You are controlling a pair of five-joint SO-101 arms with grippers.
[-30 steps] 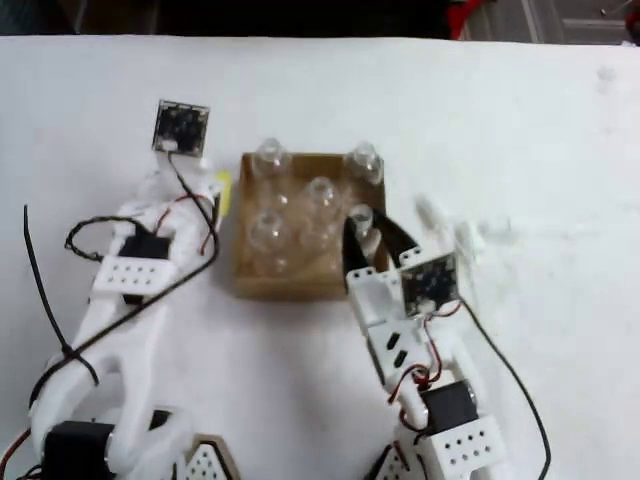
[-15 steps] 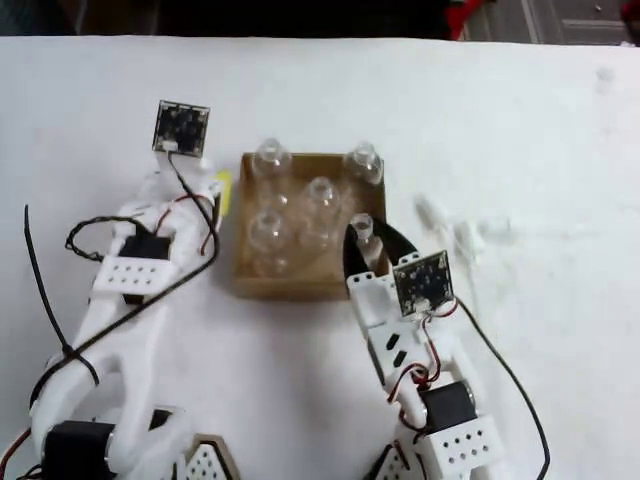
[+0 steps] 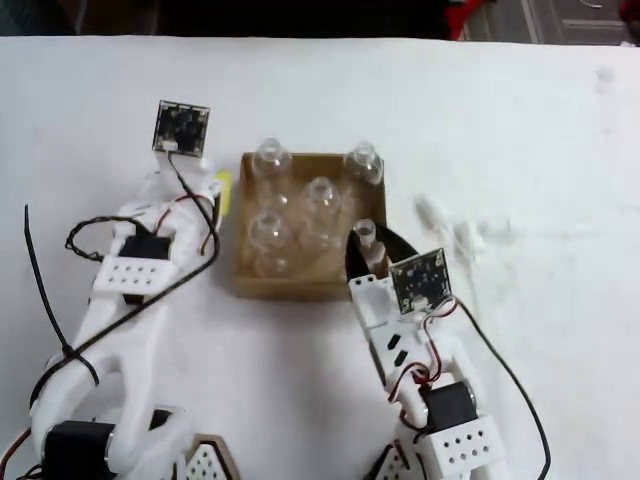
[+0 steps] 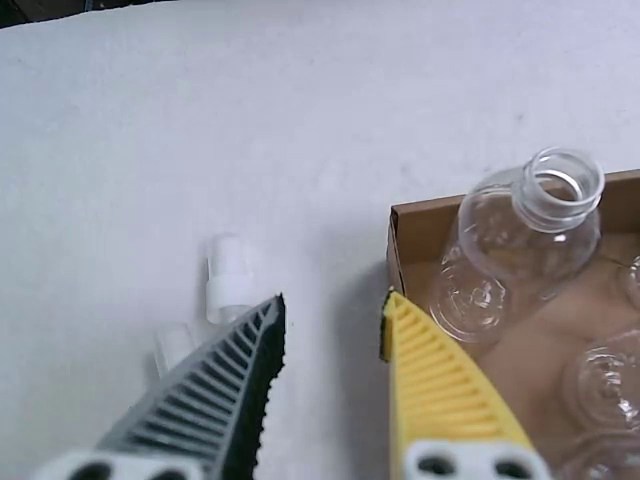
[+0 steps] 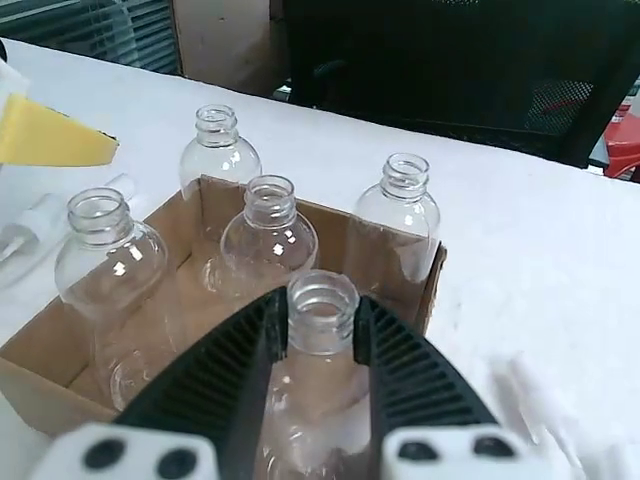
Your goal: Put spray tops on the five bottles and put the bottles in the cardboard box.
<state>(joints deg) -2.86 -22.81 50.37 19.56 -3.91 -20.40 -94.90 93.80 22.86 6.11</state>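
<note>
The cardboard box (image 3: 285, 285) sat mid-table (image 3: 520, 120) with four bottles (image 3: 320, 195) standing in it, necks open. At its 5 o'clock corner the right gripper (image 5: 320, 318) was clamped narrowly on the neck of a fifth bottle (image 3: 363, 233), held upright. At the box's 9 o'clock side the left gripper (image 4: 333, 305) hung with its jaws parted moderately, holding nothing. A white spray top (image 4: 225, 290) lay just beside its grey finger. Out at 3 o'clock lay what looked like more spray tops (image 3: 440, 215).
</note>
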